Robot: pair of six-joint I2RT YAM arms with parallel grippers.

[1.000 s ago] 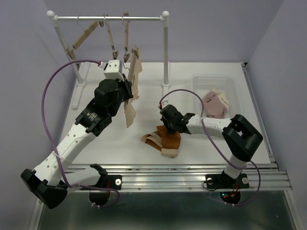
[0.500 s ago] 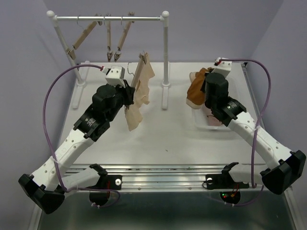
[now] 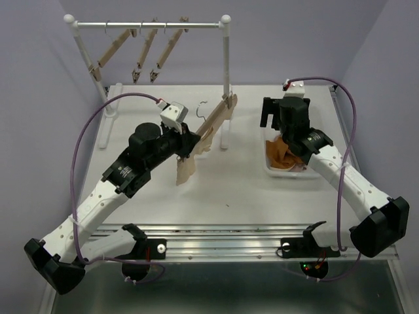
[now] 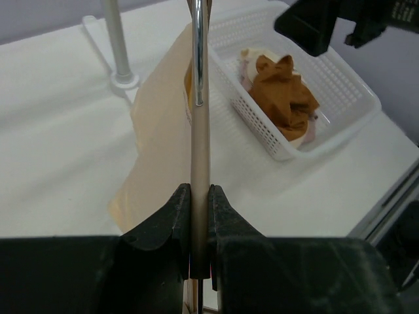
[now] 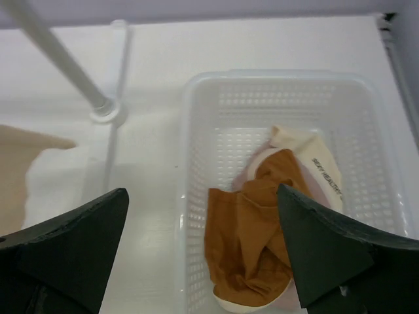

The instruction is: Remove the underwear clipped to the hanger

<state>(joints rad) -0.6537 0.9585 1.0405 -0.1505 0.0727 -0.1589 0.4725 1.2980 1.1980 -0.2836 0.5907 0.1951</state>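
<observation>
Hanger (image 4: pixel 198 131): my left gripper (image 4: pixel 199 196) pinches it, its long way pointing toward the basket (image 5: pixel 275 77).
Cream underwear (image 4: pixel 157 150): hangs to the left of my right gripper (image 5: pixel 201 193), which is spread wide and empty.

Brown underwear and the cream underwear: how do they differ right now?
The brown underwear lies crumpled in the basket; the cream underwear hangs flat from the hanger. The brown one is loose; the cream one's hanger is gripped by the left gripper. Both are soft cloth.
</observation>
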